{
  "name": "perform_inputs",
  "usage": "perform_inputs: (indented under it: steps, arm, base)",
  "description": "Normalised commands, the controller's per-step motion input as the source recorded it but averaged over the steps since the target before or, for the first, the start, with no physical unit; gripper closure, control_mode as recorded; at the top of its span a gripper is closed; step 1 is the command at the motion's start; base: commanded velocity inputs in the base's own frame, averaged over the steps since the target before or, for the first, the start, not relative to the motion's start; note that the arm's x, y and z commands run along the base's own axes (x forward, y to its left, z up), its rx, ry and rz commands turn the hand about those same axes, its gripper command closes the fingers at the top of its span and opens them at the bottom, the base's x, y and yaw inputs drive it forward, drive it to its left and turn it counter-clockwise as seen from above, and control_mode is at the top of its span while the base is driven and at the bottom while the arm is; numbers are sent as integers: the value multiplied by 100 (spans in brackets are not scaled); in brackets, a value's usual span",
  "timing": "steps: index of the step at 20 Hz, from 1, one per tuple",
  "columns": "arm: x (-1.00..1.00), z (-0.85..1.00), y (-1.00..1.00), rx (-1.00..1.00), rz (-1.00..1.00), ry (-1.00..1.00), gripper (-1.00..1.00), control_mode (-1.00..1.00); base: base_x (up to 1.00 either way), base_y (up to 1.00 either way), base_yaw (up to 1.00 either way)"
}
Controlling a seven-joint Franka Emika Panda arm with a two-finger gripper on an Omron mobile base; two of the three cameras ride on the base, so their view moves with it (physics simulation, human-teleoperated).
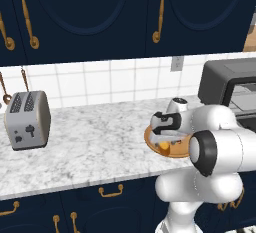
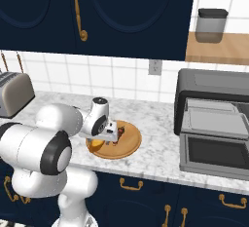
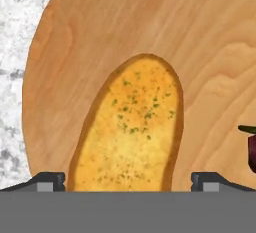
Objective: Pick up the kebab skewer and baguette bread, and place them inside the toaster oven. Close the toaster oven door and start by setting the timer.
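Observation:
The baguette bread (image 3: 131,127), golden and oval, lies on a round wooden plate (image 3: 150,22). My gripper (image 3: 129,182) is open and low over it, one fingertip on each side of the loaf, and I cannot tell whether they touch it. The kebab skewer (image 3: 251,147) shows as a dark chunk at the right edge of the hand view, and lies on the plate (image 2: 129,145) beside the hand (image 2: 108,141). The toaster oven (image 2: 214,94) stands to the right. Its door (image 2: 216,152) is folded down and open, baring the rack.
A silver two-slot toaster (image 1: 27,119) stands at the far left of the marble counter (image 1: 90,147). The plate (image 1: 152,139) sits near the counter's front edge. A grey canister (image 2: 210,25) sits on a wooden shelf above the oven. Dark cabinets hang overhead.

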Motion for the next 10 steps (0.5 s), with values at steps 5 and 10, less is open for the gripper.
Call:
perform_inputs:
  steps: [5, 10]
  arm:
    - [0, -13, 6, 0, 0, 0, -100, -100]
    - [0, -13, 2, 0, 0, 0, -100, -100]
  base:
    - [0, 0, 0]
    - [0, 0, 0]
